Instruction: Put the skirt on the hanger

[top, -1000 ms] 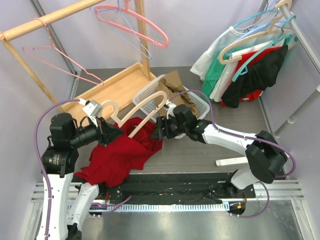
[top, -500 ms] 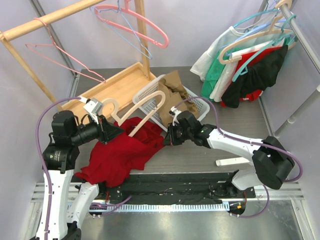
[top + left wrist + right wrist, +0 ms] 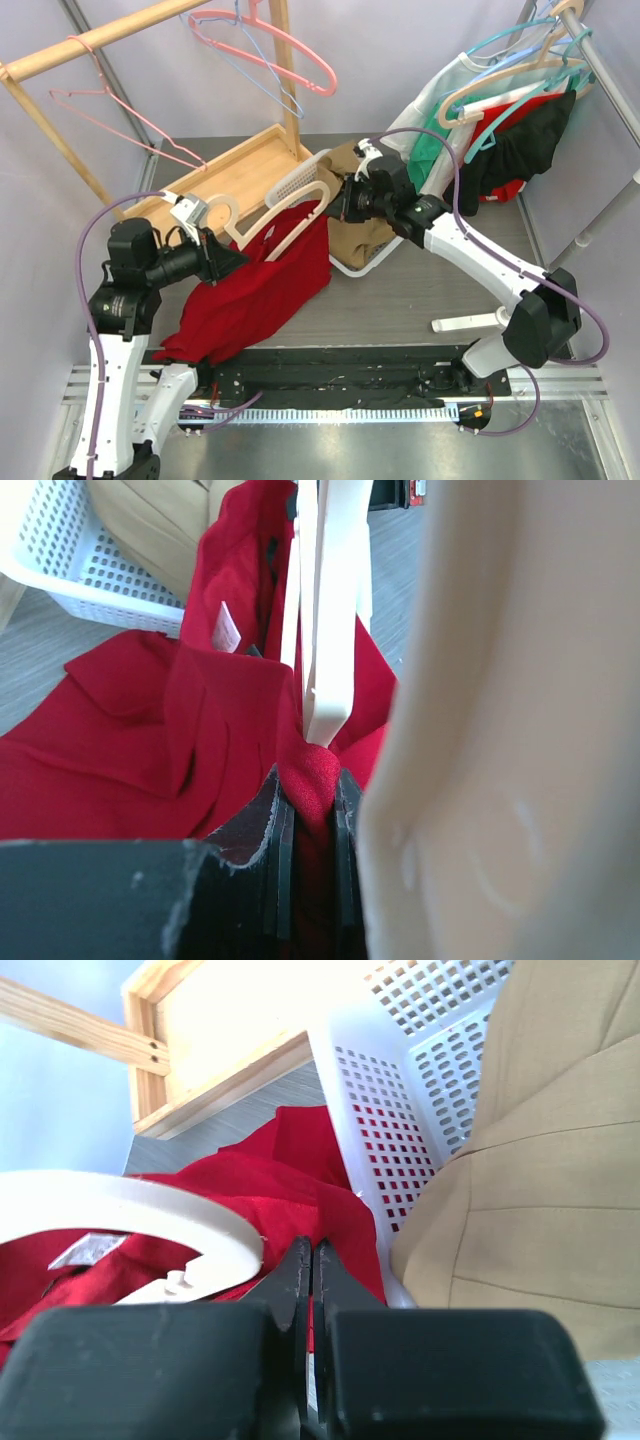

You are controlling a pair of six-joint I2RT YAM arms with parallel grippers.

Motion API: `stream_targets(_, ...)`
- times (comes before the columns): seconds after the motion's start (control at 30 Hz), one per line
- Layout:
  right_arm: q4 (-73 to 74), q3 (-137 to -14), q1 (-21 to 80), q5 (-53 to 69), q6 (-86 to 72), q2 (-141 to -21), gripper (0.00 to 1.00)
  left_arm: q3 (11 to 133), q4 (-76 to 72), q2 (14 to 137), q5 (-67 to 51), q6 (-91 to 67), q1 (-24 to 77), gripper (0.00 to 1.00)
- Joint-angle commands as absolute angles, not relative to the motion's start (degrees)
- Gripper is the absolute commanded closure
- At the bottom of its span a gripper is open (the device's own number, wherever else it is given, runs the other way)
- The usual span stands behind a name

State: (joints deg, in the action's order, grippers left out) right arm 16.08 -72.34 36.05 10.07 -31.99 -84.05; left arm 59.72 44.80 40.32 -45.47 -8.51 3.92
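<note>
Limp, light red fabric skirt (image 3: 258,300) sags; my left hand (image 3: 310,798) and right hand (image 3: 341,204) both pinch its top edge tight, the best hold.

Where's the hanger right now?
Top view, left of centre: the hanger lies along the skirt's raised top edge, between the left claw and right claw, beside the white basket.
</note>
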Motion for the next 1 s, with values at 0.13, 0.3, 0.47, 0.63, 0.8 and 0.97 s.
stream_targets(0.13,16.35,-79.45,33.84,7.30,-31.64,-83.59,0.99,59.15,43.15,40.78,-42.28,-8.79,4.75,1.00)
stream_targets(0.3,14.77,-80.24,33.22,5.54,-31.38,-80.69,0.99,58.45,43.59,40.87,-40.78,-8.44,5.36,1.00)
stream_targets(0.47,12.31,-80.95,33.14,6.33,-29.80,-79.45,0.99,57.66,43.68,41.57,-41.40,-8.26,6.41,1.00)
stream_targets(0.63,7.31,-81.30,33.22,12.82,-26.81,-78.49,0.99,58.71,43.77,43.33,-41.66,-7.65,7.38,1.00)
stream_targets(0.8,3.26,-81.65,34.10,28.78,-24.18,-78.04,0.99,62.48,42.89,48.06,-42.89,-7.47,7.91,1.00)
stream_targets(0.97,5.26,-83.93,42.00,34.01,-16.10,-78.66,0.99,67.05,40.69,54.66,-45.87,-6.51,8.44,1.00)
